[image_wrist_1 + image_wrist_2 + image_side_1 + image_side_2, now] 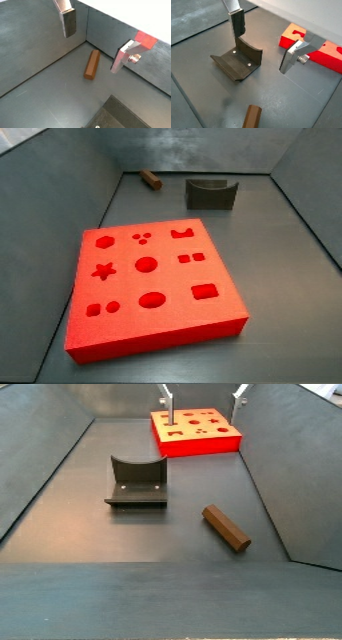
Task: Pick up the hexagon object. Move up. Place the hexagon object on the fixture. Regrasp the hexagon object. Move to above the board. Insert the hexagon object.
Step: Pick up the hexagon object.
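Observation:
The hexagon object (225, 527) is a slim brown peg lying flat on the grey floor, near the side wall; it also shows in a side view (151, 178) and in both wrist views (91, 65) (252, 118). The fixture (136, 484), a dark notched block, stands apart from it, also seen in a side view (210, 193) and in a wrist view (238, 62). The red board (201, 318) (201, 446) lies flat with its shaped cut-outs up. My gripper (202, 400) (91, 53) (262, 54) is open and empty, high up away from the board, touching nothing.
Sloping grey walls (54, 464) enclose the floor on all sides. A corner of the board shows in one wrist view (145, 40) (321, 54). A dark edge of the fixture (123, 115) shows in a wrist view.

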You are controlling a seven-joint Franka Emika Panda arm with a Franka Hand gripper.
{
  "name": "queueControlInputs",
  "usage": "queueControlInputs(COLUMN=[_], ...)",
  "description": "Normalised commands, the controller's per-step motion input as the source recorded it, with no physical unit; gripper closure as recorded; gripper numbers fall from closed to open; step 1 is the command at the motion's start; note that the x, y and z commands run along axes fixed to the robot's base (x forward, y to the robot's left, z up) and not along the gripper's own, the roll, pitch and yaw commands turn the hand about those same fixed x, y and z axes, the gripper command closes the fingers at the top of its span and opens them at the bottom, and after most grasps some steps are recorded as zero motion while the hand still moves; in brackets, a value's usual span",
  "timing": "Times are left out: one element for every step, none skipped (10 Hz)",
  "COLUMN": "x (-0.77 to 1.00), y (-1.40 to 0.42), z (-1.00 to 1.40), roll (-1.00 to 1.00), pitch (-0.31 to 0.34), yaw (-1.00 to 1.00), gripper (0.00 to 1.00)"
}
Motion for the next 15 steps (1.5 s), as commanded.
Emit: queueControlInputs(x=[-0.09,-0.36,-0.48,-0.33,-0.23,-0.13,0.00,0.24,0.41,0.47,0.43,0.41,0.37,0.34,0.07], y=[0.06,0.29,0.59,0.49,0.46,0.43,0.25,0.13,0.07,0.05,0.05,0.03,0.00,0.00,0.00], z=[0.00,-0.35,-0.77,-0.77,-0.87,-1.00,-1.00,-1.00,-1.00,-1.00,-1.00,-1.00,-1.00,-1.00,-1.00], roll=[0.00,0.00,-0.05,0.00,0.02,0.00,0.00,0.00,0.00,0.00,0.00,0.00,0.00,0.00,0.00], pitch=[0.000,-0.060,-0.114,-0.187,-0.166,-0.114,-0.030,0.000,0.000,0.000,0.000,0.000,0.000,0.000,0.000], yaw=[0.00,0.17,0.48,0.67,0.65,0.66,0.60,0.46,0.31,0.23,0.24,0.27,0.31,0.35,0.37], gripper=[0.00,0.00,0.00,0.00,0.00,0.00,0.00,0.00,0.00,0.00,0.00,0.00,0.00,0.00,0.00])
